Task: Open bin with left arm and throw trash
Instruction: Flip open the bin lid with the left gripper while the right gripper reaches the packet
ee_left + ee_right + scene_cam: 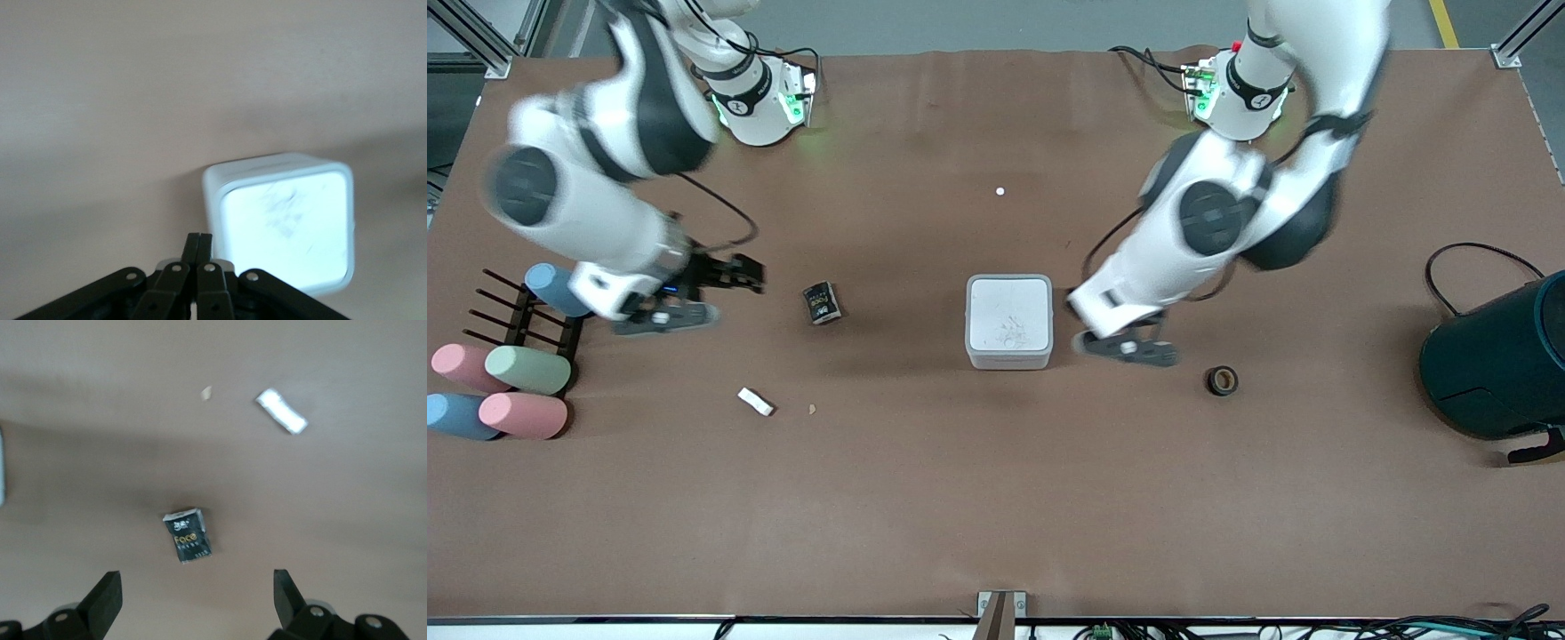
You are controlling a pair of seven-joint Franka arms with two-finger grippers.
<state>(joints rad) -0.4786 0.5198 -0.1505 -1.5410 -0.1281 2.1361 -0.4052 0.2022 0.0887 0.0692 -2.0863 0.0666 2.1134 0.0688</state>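
Observation:
The bin [1009, 322] stands mid-table with its flat white lid shut; it also shows in the left wrist view [283, 223]. My left gripper [1072, 307] is shut and empty, raised beside the bin on the left arm's side [199, 237]. The black snack packet [822, 303] lies between the bin and my right gripper [749, 274], which is open and empty. In the right wrist view the packet [188, 536] lies just ahead of the open gripper [195, 580]. The white paper scrap [755, 402] [281, 411] lies nearer the front camera. The tape ring [1222, 380] lies toward the left arm's end.
A large dark teal round container [1494, 364] with a cable stands at the left arm's end. A black rack [516, 320] and several pastel cylinders [525, 369] sit at the right arm's end. A tan crumb [812, 409] and a white dot [1000, 191] lie on the table.

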